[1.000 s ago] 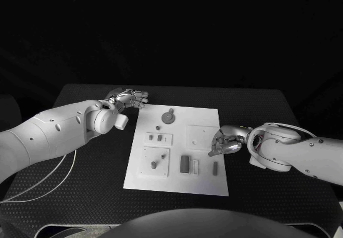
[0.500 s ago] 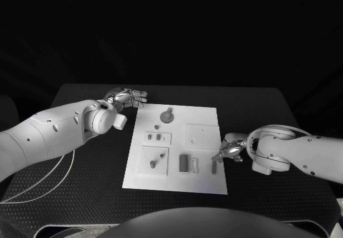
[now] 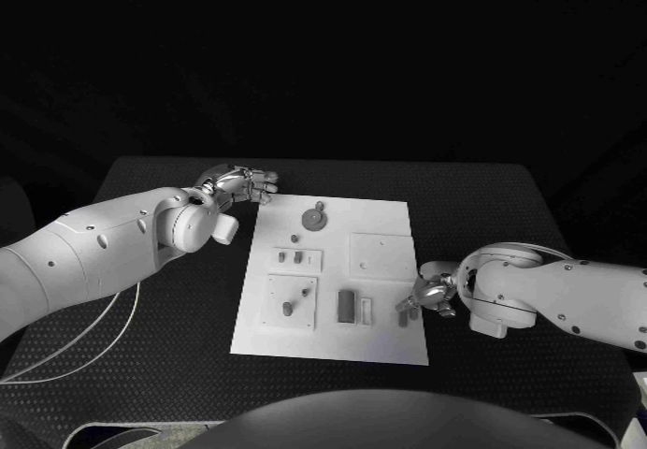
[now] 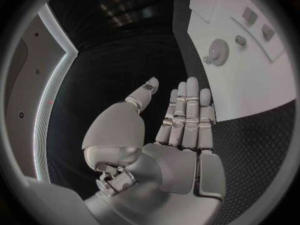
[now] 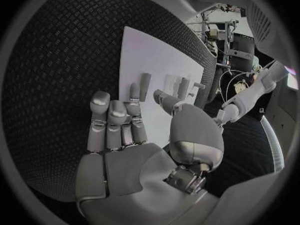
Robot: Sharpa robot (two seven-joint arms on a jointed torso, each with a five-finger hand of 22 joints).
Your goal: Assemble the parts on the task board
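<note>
The white task board (image 3: 384, 337) lies mid-table. On it are a round grey part (image 3: 314, 219), small parts (image 3: 290, 255) in a raised block, a square plate (image 3: 292, 304) with two parts, a dark block (image 3: 348, 306) and a dark peg (image 3: 403, 317). My right hand (image 3: 429, 290) hovers at the board's right edge, fingertips just above that peg, holding nothing. The right wrist view shows its fingers (image 5: 115, 120) stretched toward the peg (image 5: 144, 80) on the board (image 5: 150, 55). My left hand (image 3: 243, 183) hangs off the far left corner, fingers (image 4: 187, 110) straight, thumb apart, empty.
A white cable (image 3: 81, 346) loops over the black table (image 3: 162, 374) at the left, under my left arm. The left wrist view shows the round part (image 4: 219, 50) on the board (image 4: 250, 80).
My right hand has moved along the board's right edge toward the near side, from the square recess to beside the dark peg. The left hand stays put.
</note>
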